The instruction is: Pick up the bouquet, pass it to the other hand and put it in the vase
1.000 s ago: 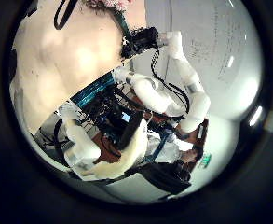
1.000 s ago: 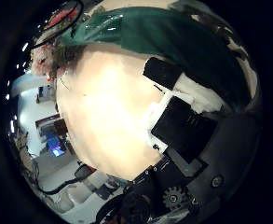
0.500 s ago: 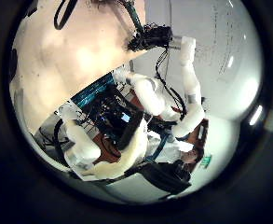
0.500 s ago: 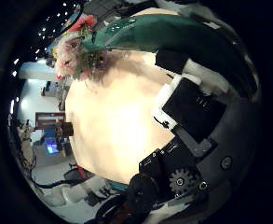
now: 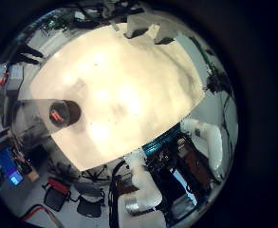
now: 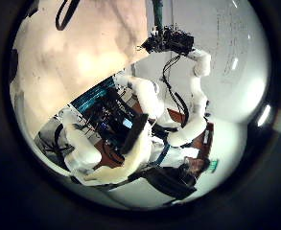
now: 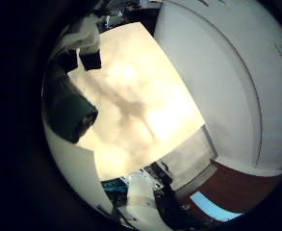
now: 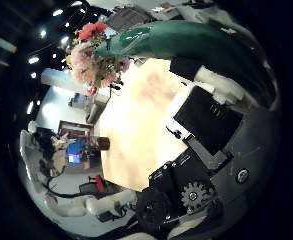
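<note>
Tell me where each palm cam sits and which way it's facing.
Left little finger side: left palm, looking down on pale table top and dark round vase; own arm at the edge.
Left thumb side: left palm, facing right hand gripping flower bouquet in green wrap; own body and arms in view.
Right little finger side: right palm, facing table top and white wall.
Right thumb side: right palm, close on the bouquet; own fingers.
All share the table top.

Glaring tabletop (image 5: 129,85), dark warped edges
</note>
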